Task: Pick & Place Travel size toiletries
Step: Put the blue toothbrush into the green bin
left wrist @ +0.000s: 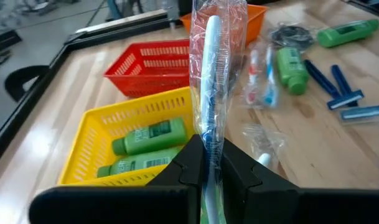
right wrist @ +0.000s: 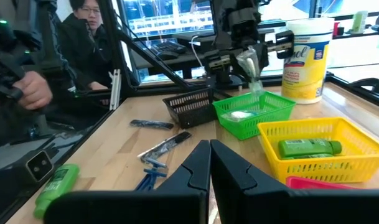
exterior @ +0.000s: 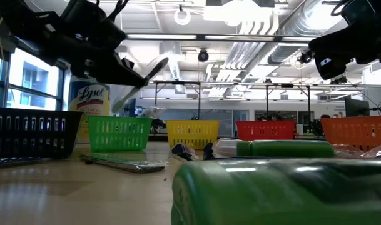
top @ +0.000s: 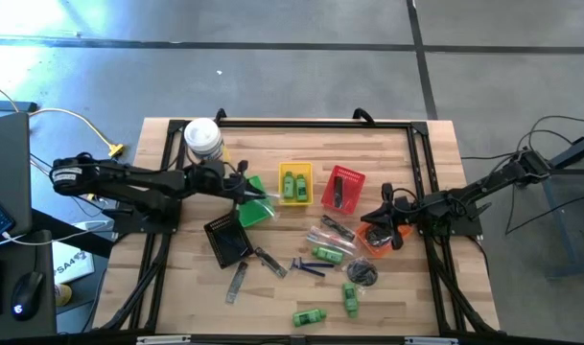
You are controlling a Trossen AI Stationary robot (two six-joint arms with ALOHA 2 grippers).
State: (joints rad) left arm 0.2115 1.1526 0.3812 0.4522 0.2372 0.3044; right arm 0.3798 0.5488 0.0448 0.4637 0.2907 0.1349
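You were in the placing step. Your left end effector (left wrist: 209, 163) was clamped narrowly on a toothbrush in a crinkled clear wrapper (left wrist: 211, 81), a white and blue stick standing up between the dark fingers. In the overhead view that left end effector (top: 256, 196) hung over the green basket (top: 255, 207), at about ten o'clock from the bench's middle. From the right wrist camera, the wrapped piece (right wrist: 250, 65) dangled just above the green basket (right wrist: 254, 111), which already held something pale.

The next move, by my reading, called for lowering the wrapper inside the basket's rim and then parting the fingers; the thin film may cling to them.

Your right end effector (right wrist: 210, 163) was pinched fully together and held nothing. It waited over the orange basket (top: 380, 240) at about three o'clock.

The baskets were small, rectangular, open plastic lattice. The yellow basket (left wrist: 102, 140) held two glossy green mini bottles (left wrist: 152, 137). The red basket (left wrist: 145, 65) sat beside it, and the black basket (top: 228, 240) lay near eight o'clock.

Loose on the pale, wood-grained bench (top: 416, 297) were more green bottles (top: 309, 316), slim dark blue razors (top: 309, 267), a flat grey comb (top: 237, 279) and other clear-wrapped sticks (top: 328, 236). A tall white canister with a yellow label (top: 203, 137) stood at eleven o'clock.
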